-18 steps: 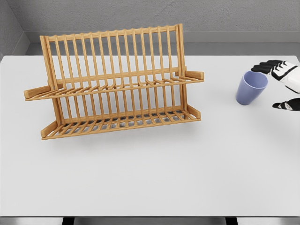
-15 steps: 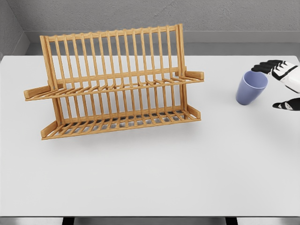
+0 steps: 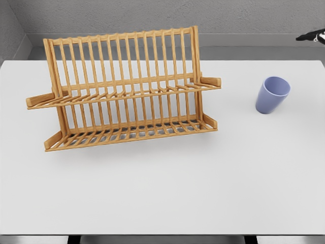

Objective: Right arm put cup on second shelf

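Plainly unlabelled, the cup [image 3: 272,94] (blue) stands beside the rack [image 3: 124,89].

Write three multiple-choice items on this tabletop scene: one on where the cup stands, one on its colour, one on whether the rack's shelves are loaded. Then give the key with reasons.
1. Where is the cup?
A. On the rack's upper shelf
B. On the table, right of the rack
C. Held in a robot hand

2. What colour is the cup?
A. Pale blue-violet
B. Red
C. Green

3. What do the wooden rack's two shelves hold?
A. Plates
B. The cup
C. Nothing

Key: 1 B, the cup stands alone on the white table, apart from the rack. 2 A, its wall and inside are pale blue-violet. 3 C, both slatted shelves are bare. Only dark fingertips of the right robot hand show at the upper right edge, far from the cup.
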{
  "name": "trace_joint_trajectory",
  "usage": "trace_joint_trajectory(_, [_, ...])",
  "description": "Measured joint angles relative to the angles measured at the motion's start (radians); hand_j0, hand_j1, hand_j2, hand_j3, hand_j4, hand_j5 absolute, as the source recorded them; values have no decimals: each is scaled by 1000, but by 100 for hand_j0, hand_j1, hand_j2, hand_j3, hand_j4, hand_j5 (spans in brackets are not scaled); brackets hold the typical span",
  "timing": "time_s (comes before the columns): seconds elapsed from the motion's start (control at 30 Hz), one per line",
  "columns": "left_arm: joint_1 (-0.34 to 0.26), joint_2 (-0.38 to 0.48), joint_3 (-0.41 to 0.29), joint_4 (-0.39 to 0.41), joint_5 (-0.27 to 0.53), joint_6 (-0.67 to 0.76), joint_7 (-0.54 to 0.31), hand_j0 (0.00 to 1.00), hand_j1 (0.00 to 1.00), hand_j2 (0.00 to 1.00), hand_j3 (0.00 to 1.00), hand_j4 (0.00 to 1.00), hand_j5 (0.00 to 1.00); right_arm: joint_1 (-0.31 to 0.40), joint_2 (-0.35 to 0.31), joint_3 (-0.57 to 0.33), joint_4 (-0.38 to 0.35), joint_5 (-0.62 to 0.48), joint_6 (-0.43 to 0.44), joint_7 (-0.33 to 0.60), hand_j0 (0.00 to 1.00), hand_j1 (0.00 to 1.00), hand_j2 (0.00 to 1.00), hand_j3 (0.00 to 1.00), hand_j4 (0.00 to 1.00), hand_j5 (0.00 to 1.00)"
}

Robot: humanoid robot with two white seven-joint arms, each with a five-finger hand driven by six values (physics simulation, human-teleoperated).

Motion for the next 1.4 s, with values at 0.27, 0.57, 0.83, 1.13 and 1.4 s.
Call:
trace_joint_trajectory(0.27, [0,0,0,0,0,0,0,100,100,100,100,100,100,-80,50,138,46,8,-2,15,100,100,100,100,100,100])
trace_joint_trajectory(0.57, [0,0,0,0,0,0,0,100,100,100,100,100,100,-169,120,299,157,9,-2,16,100,100,100,100,100,100])
trace_joint_trajectory(0.83, [0,0,0,0,0,0,0,100,100,100,100,100,100,-192,148,342,215,9,-2,16,100,100,100,100,100,100])
trace_joint_trajectory(1.13, [0,0,0,0,0,0,0,100,100,100,100,100,100,-204,183,354,271,10,-2,16,84,84,84,84,84,84])
trace_joint_trajectory(1.4, [0,0,0,0,0,0,0,100,100,100,100,100,100,-209,186,371,299,10,-2,16,99,99,99,99,99,99])
